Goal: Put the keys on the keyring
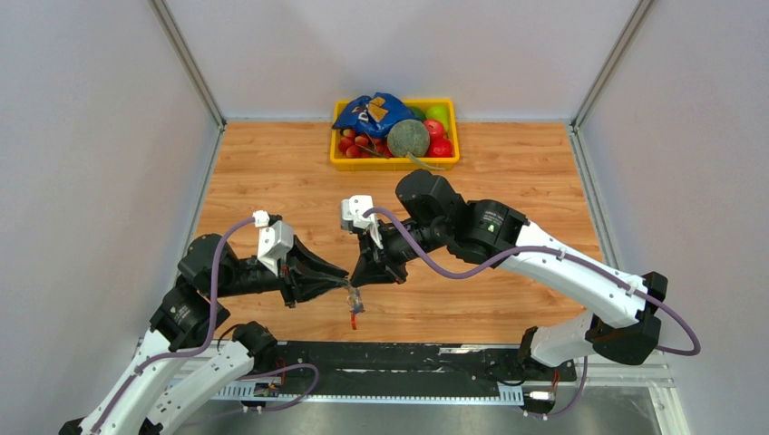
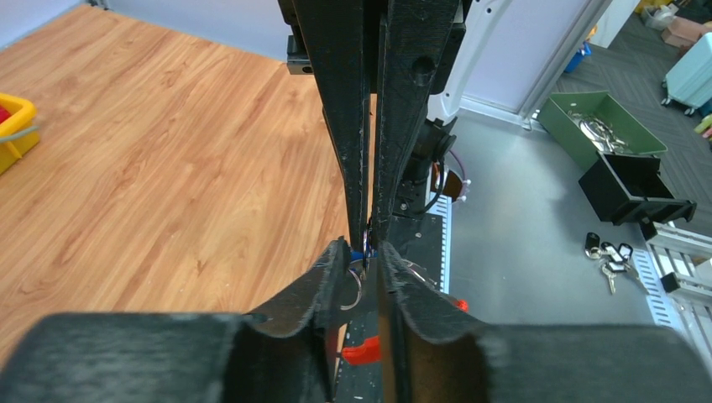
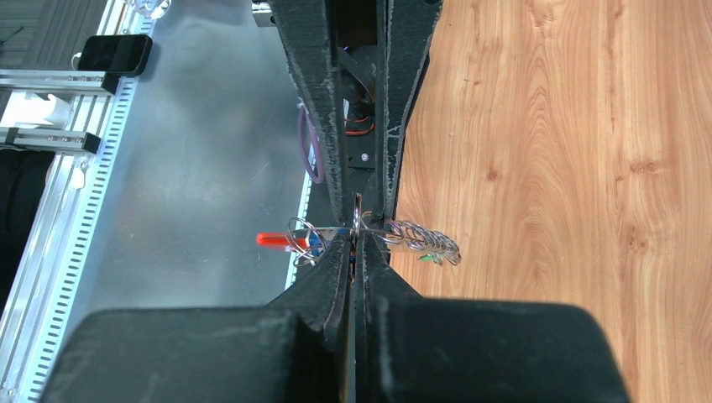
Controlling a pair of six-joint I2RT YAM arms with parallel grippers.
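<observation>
My two grippers meet tip to tip over the table's near edge. My left gripper (image 1: pixel 341 279) is closing on a wire ring of the keyring (image 2: pixel 356 290). The keyring's red clip (image 1: pixel 354 317) hangs below, and it also shows in the left wrist view (image 2: pixel 364 349). My right gripper (image 1: pixel 359 272) is shut on a thin piece right at that ring. A blue key head (image 2: pixel 359 253) sits at its tips, so it looks like a key. In the right wrist view the ring loops (image 3: pixel 302 235), a blue bit (image 3: pixel 317 243), a chain of small rings (image 3: pixel 424 239) and a green tag (image 3: pixel 430 259) spread beside my shut fingertips (image 3: pixel 357 246).
A yellow tray (image 1: pixel 394 164) full of toys stands at the back centre of the wooden table. The black rail of the arm bases (image 1: pixel 408 358) runs just below the grippers. Off the table are a green bin (image 2: pixel 600 126) and spare keys (image 2: pixel 609 256).
</observation>
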